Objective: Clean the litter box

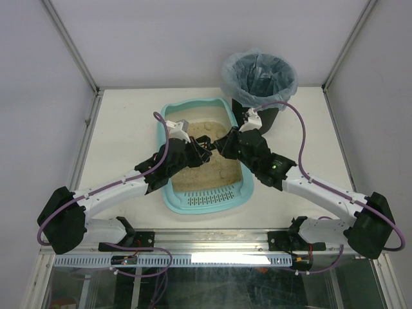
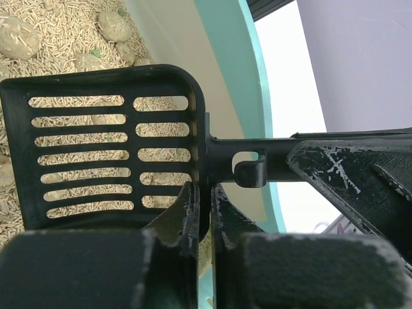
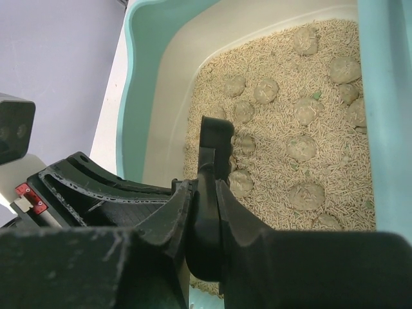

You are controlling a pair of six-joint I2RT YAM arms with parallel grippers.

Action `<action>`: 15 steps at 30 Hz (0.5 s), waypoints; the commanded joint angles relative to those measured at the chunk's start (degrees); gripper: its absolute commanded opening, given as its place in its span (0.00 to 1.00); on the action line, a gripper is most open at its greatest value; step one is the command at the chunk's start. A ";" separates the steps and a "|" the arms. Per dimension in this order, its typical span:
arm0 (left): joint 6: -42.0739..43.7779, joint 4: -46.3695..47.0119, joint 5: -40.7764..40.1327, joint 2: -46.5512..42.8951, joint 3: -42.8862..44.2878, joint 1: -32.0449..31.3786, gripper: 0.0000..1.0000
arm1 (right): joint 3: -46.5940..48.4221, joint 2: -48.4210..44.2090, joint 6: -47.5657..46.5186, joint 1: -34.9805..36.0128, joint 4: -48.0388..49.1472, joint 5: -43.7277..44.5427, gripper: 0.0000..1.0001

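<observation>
The litter box [image 1: 206,207] sits mid-table, near the bin [image 1: 226,84]. Over its litter, the left gripper [image 2: 205,201] pinches the scoop [image 2: 109,80] at the head's edge. The right gripper [image 3: 206,193] is clamped on the handle [image 3: 215,138]

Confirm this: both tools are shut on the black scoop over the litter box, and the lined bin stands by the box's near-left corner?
Not quite. The top view shows the lined bin beyond the far-right corner of the litter box; the rest holds.
</observation>
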 commanded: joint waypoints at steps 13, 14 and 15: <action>1.30 -5.07 -3.63 -9.76 0.68 -0.23 0.67 | 0.38 -3.54 -1.84 -1.16 0.00 6.24 0.00; 1.63 -7.72 -4.99 -10.99 1.29 0.02 0.67 | 0.39 -3.74 -1.84 -1.38 -0.17 6.24 0.00; 1.92 -10.33 -6.17 -12.08 1.89 0.45 0.67 | 0.38 -3.96 -1.84 -1.60 -0.25 6.24 0.00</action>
